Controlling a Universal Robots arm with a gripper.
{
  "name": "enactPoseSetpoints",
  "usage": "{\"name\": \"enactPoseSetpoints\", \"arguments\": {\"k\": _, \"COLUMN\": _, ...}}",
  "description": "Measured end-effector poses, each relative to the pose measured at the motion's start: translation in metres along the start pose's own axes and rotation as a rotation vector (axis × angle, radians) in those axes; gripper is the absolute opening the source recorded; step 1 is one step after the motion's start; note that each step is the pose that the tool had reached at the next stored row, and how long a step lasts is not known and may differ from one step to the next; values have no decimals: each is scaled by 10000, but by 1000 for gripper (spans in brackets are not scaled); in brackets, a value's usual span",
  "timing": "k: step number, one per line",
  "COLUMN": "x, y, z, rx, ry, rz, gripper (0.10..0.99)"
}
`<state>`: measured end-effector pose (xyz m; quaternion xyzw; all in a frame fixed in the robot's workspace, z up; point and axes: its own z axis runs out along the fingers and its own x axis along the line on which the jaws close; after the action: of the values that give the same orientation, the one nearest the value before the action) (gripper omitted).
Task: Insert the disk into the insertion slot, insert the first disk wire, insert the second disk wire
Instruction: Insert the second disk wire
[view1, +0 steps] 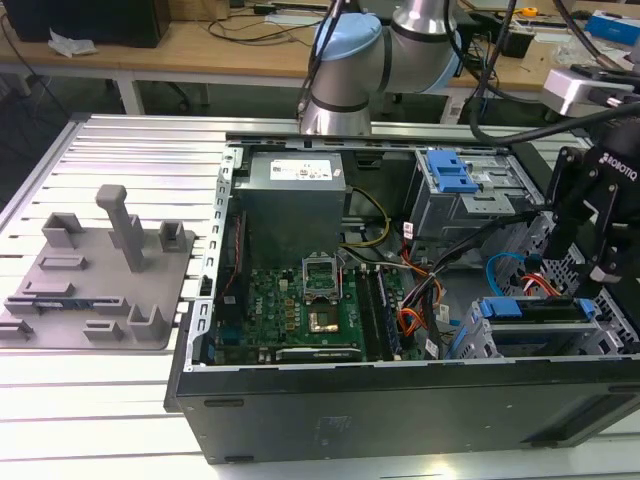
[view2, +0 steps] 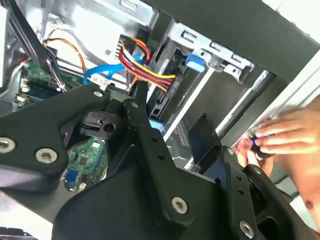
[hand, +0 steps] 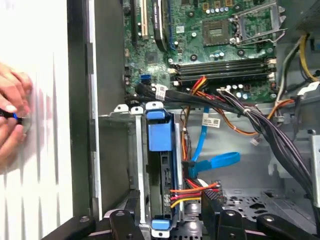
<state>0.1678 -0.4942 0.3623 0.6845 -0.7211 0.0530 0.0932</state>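
disk (hand: 161, 145) in insertion slot (hand: 119, 150), first disk wire (hand: 220, 161) beside, gripper (hand: 167, 216) spread astride

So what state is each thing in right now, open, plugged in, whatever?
Computer case: open, side panel off.
Disk: seated in the insertion slot.
First disk wire: end at the disk, looks plugged in.
Second disk wire: also looks plugged in.
Gripper: open, around the disk's end.
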Motion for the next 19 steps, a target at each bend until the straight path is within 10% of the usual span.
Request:
{"name": "enactPoseSetpoints", "arguments": {"k": 2, "x": -22, "y": 8, "z": -4, "rx": 4, "ry": 53, "rz": -6, "gripper": 600}}
{"name": "enactPoseSetpoints", "arguments": {"k": 6, "x": -97, "y": 13, "z": -16, "rx": 120, "ry": 598, "rz": -228, "gripper": 600}}
{"name": "enactPoseSetpoints", "arguments": {"k": 7, "x": -136, "y": 15, "z": -25, "rx": 272, "ry": 708, "rz": -228, "gripper": 600}}
{"name": "enactPoseSetpoints", "arguments": {"k": 11, "x": -346, "y": 27, "z": -68, "rx": 791, "ry": 704, "rz": -119, "gripper": 600}}
{"name": "enactPoseSetpoints", "arguments": {"k": 16, "x": -573, "y": 70, "z": -116, "rx": 837, "ry": 1307, "rz": -98, "gripper": 522}}
{"name": "enactPoseSetpoints", "arguments": {"k": 19, "x": -634, "y": 84, "z": -130, "rx": 867, "ry": 1836, "rz": -126, "gripper": 447}}
